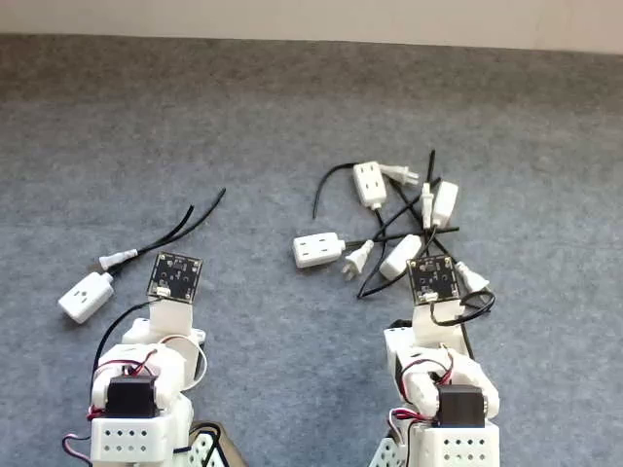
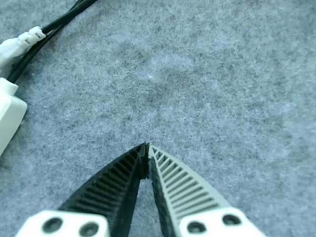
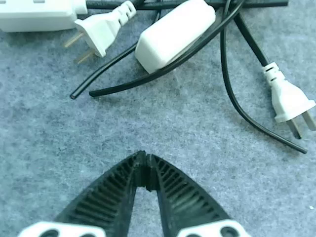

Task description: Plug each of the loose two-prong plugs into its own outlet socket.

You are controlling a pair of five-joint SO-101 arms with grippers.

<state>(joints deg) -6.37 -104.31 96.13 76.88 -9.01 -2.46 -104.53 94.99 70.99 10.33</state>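
- I am looking at the left gripper (image 2: 148, 154), which has one black ribbed finger and one white ribbed finger. The tips are pressing together and it is holding nothing.
- It is hanging over a bare patch of the fuzzy grey table cover (image 2: 212, 89).
- Off to its side, a small white plastic outlet block (image 2: 7, 118) is lying flat.
- A white plug on a black cord (image 2: 19, 42) is lying just beside that block. It is not pushed in.
- I am looking at the right gripper (image 3: 144, 160), which has two black ribbed fingers. Its tips are touching too, and it is holding nothing.
- Ahead of it, a fat white oblong outlet block (image 3: 175, 32) is lying with thin black cords (image 3: 232, 94) crossing over and around it.
- A white plug with two brass prongs (image 3: 101, 29) is lying just beside that block. Its prongs are bare.
- On the other side, a second white loose plug (image 3: 289, 101) is lying on the table cover. Its prongs are also bare.
- A long white outlet block (image 3: 39, 12) is sitting next to the brass-pronged plug.
- Farther off in the high view, a square white outlet block (image 1: 369, 184) and a slim white outlet block (image 1: 444, 202) are lying in the tangle of cords.
- The cords are crossing so much there that I cannot tell which cord is going to which plug.
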